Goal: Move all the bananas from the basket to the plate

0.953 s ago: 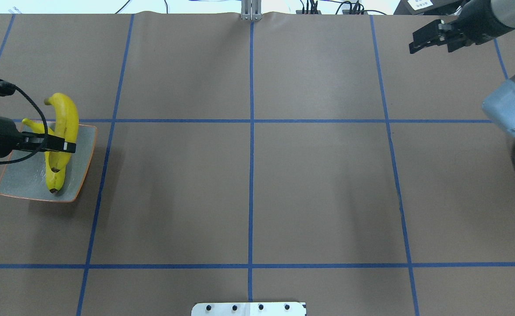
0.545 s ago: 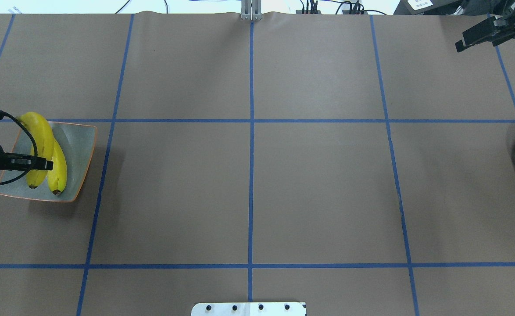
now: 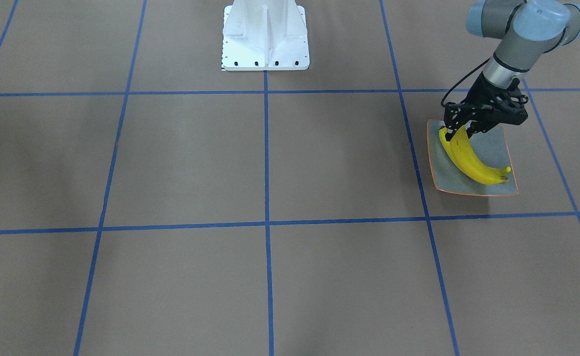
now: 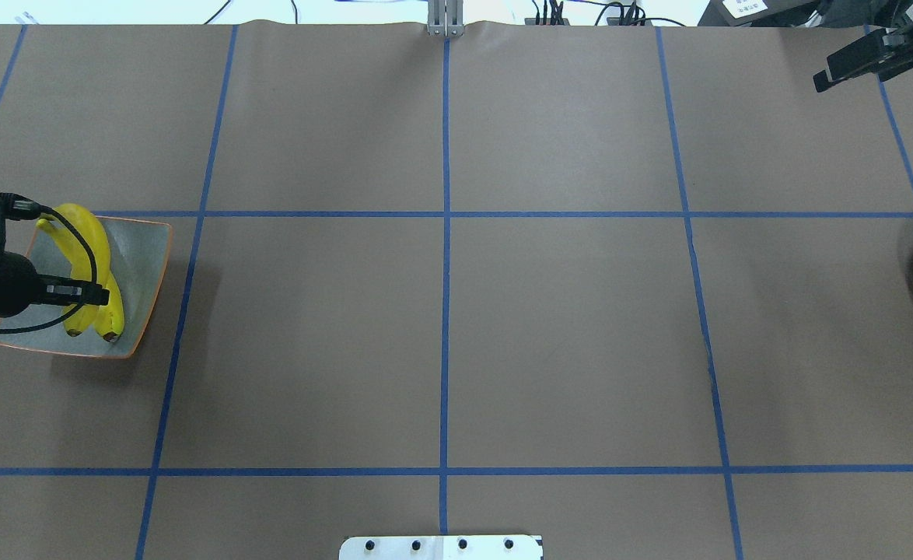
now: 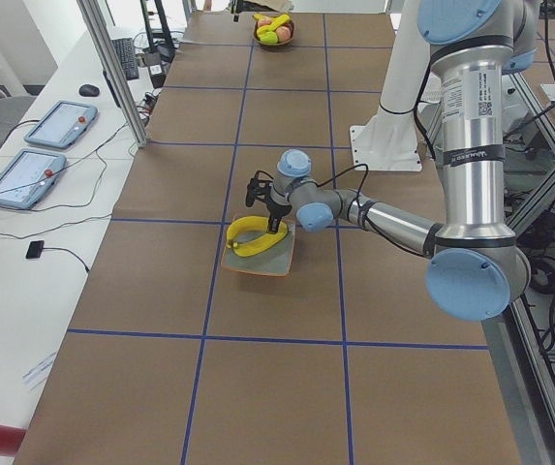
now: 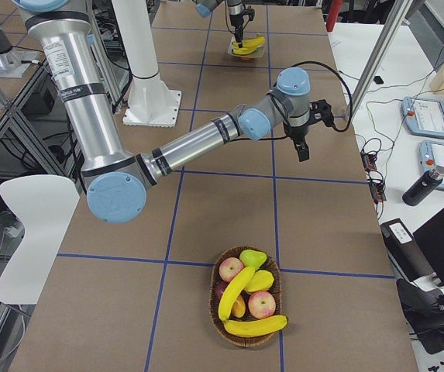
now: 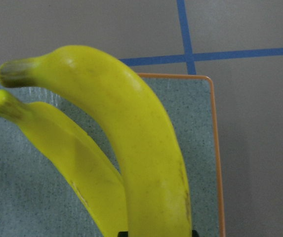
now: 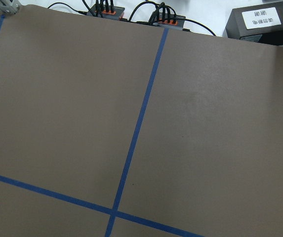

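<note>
Left claw (image 3: 460, 131) sits low over the plate (image 3: 495, 148), pinching one banana (image 7: 146, 148) near its dark-tipped end. In my wrist view the fingertips sit on both sides of it. This banana lies along the plate, touching a second banana (image 7: 67, 163) that curves the same way, both stems pointing away from the robot.

Right claw (image 4: 853, 66) hangs over the table (image 4: 565, 334) near the far right corner. I see it edge-on and cannot tell whether it is spread or pressed together.

Basket (image 6: 214, 314) at the table's right end holds two more bananas (image 6: 235, 293) among apples (image 6: 262, 304) and a pear (image 6: 251, 257).
</note>
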Tool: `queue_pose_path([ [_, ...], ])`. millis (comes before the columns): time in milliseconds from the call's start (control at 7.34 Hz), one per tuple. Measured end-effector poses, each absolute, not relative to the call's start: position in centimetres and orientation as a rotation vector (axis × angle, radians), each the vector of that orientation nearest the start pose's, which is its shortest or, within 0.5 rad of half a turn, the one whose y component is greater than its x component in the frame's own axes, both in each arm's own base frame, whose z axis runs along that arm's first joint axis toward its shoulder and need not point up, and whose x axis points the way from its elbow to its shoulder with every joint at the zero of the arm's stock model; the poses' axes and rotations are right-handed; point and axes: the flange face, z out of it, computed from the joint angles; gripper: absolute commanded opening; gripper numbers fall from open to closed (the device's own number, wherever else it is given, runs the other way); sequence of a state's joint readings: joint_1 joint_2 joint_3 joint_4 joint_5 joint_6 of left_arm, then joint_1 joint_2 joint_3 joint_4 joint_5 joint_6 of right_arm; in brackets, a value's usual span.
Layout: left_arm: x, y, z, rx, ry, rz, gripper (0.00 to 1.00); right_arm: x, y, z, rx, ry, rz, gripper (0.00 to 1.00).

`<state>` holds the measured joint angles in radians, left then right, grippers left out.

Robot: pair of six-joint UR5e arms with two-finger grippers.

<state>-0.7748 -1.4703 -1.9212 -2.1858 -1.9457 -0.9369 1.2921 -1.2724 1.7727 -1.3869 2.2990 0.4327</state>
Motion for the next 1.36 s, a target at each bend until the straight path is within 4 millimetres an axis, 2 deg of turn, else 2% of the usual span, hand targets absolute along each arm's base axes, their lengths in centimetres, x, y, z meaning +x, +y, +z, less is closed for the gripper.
queue_pose_path([
  [136, 27.2, -40.0, 47.1, 0.288, 0.878, 0.039, 0.67, -9.9, -58.9, 37.6, 0.368, -0.880, -0.106, 1.00],
  [272, 27.4, -40.0, 47.1, 0.289, 0.878, 0.043, 1.00, -9.8, -59.0, 37.6, 0.367, -0.880, -0.105, 1.00],
  [409, 27.4, -40.0, 46.9, 0.293, 0.880, 0.045, 1.00, -9.5, -59.0, 37.7, 0.368, -0.879, -0.100, 1.00],
  [545, 27.2, -39.9, 46.0, 0.307, 0.894, 0.050, 1.00, -8.7, -59.1, 38.0, 0.370, -0.875, -0.097, 1.00],
  [681, 26.8, -39.7, 44.0, 0.335, 0.924, 0.064, 1.00, -7.2, -59.1, 39.4, 0.377, -0.861, -0.113, 1.00],
  [817, 26.3, -39.4, 42.1, 0.355, 0.955, 0.079, 1.00, -5.1, -59.0, 41.8, 0.386, -0.836, -0.151, 1.00],
  [1089, 25.9, -39.5, 39.2, 0.384, 1.007, 0.095, 1.00, 0.2, -57.8, 48.9, 0.404, -0.769, -0.273, 1.00],
  [1362, 26.1, -40.0, 37.5, 0.411, 1.034, 0.102, 1.00, 4.0, -53.9, 56.5, 0.411, -0.710, -0.444, 1.00],
])
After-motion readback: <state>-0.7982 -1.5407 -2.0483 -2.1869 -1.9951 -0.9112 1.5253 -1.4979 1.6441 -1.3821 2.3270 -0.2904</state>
